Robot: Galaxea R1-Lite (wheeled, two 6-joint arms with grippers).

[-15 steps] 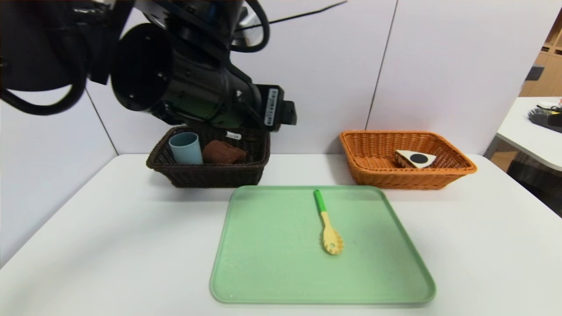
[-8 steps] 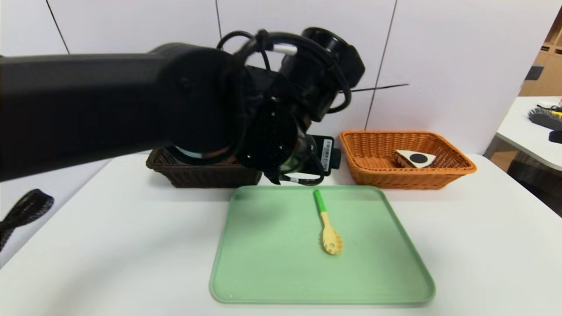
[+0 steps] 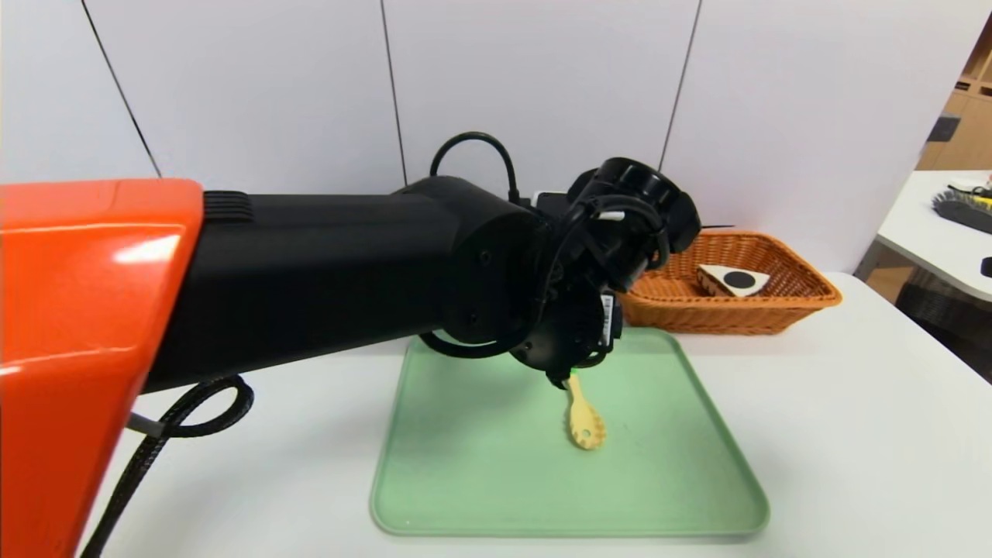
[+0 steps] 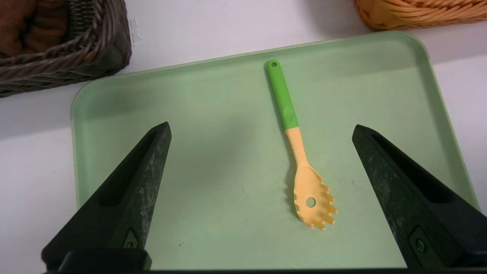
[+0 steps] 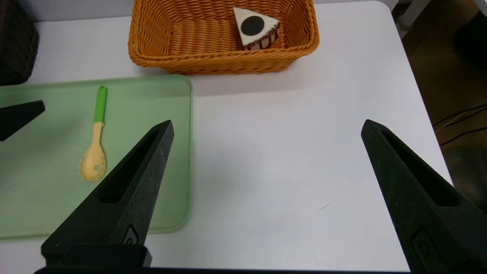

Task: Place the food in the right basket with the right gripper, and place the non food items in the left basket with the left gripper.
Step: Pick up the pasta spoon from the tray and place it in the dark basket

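The yellow slotted spoon (image 4: 295,140) with a green handle lies on the green tray (image 4: 190,190). My left gripper (image 4: 260,125) hangs open above it, one finger on each side of the spoon and not touching it. In the head view my left arm (image 3: 349,271) covers the spoon's handle and only the yellow bowl (image 3: 585,422) shows. It also hides the left basket there. The wrist view shows that dark basket (image 4: 76,49) with the brown towel (image 4: 26,23) inside. The cake slice (image 3: 732,279) lies right side up in the orange right basket (image 3: 806,298). My right gripper (image 5: 266,122) is open and empty over bare table right of the tray.
The tray (image 3: 465,480) takes up the middle of the white table, with both baskets behind it along the wall. A second table (image 3: 938,232) with dark items stands off to the right. The table's right edge (image 5: 418,114) drops to the floor.
My left arm has swung from over the dark basket, right and down, to above the spoon on the tray. It now blocks that basket in the head view. The spoon and cake have not moved.
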